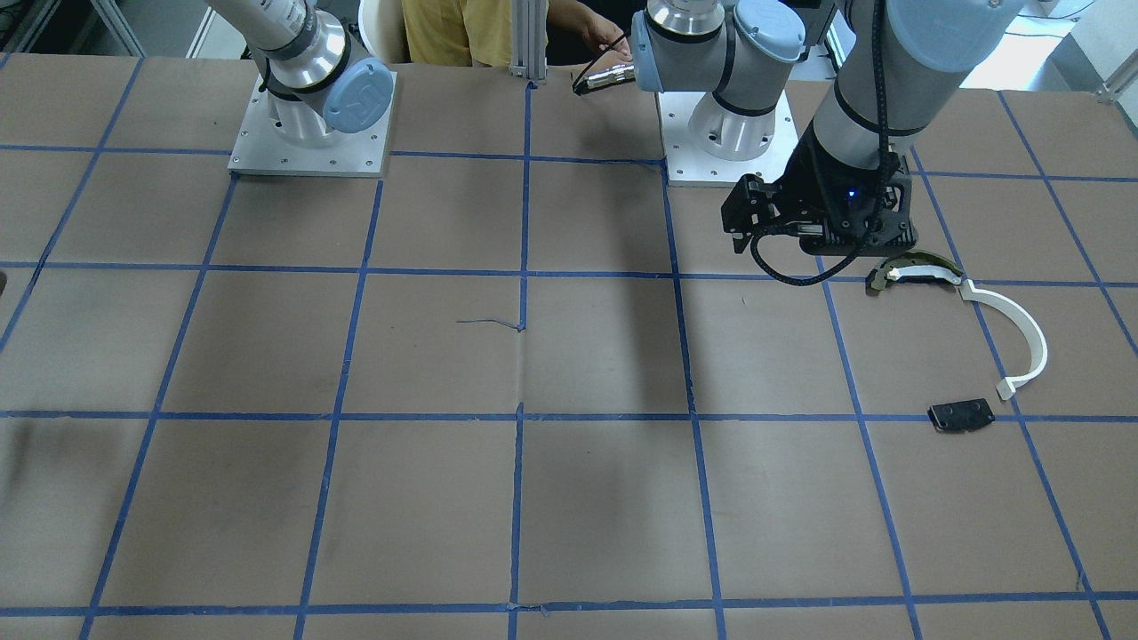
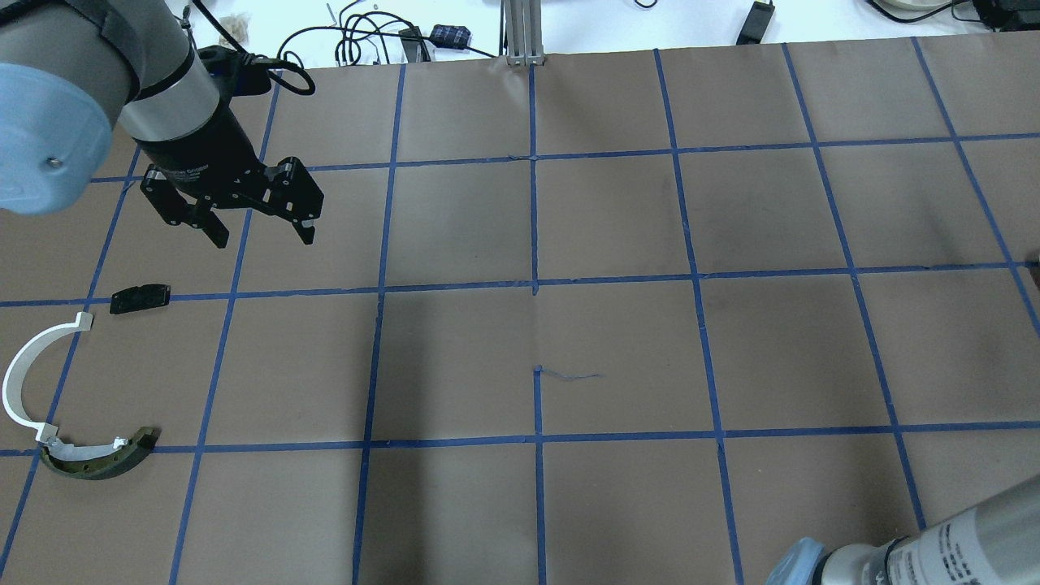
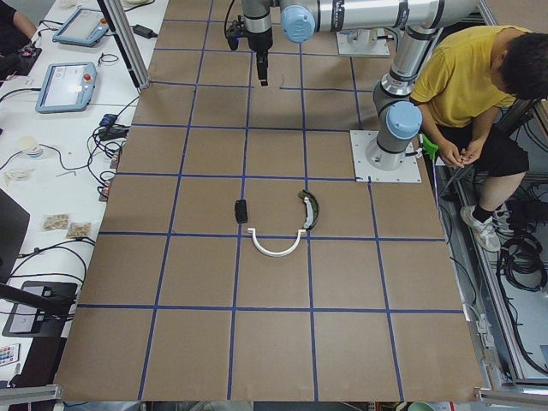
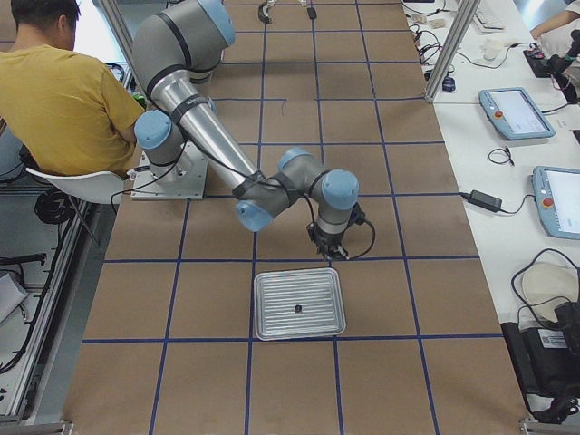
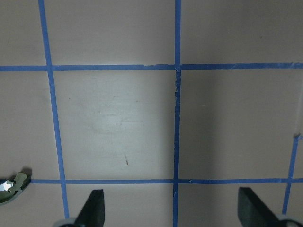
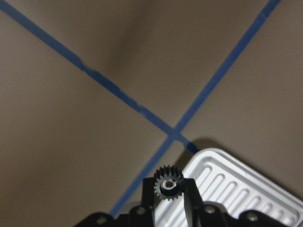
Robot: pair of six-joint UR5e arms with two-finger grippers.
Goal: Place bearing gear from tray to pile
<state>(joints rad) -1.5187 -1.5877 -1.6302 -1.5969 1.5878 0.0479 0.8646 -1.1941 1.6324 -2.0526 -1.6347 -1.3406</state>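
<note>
- Right end effector (image 6: 167,189): I pinch the gear (image 6: 166,182) between both fingers, by the tray's (image 6: 236,189) corner.
- Left end effector (image 2: 264,239): I hold it spread wide, empty, over the counter (image 2: 617,349).

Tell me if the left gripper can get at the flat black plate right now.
Probably yes: the left gripper hangs open near the flat black plate, with nothing between them.

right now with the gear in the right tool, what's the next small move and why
Probably lift a little and start carrying it toward the robot's left. The right tool grips the bearing gear just past the tray corner, over bare table, while the pile lies at the table's far left end, near the open left tool. Releasing here would likely miss the pile.
</note>
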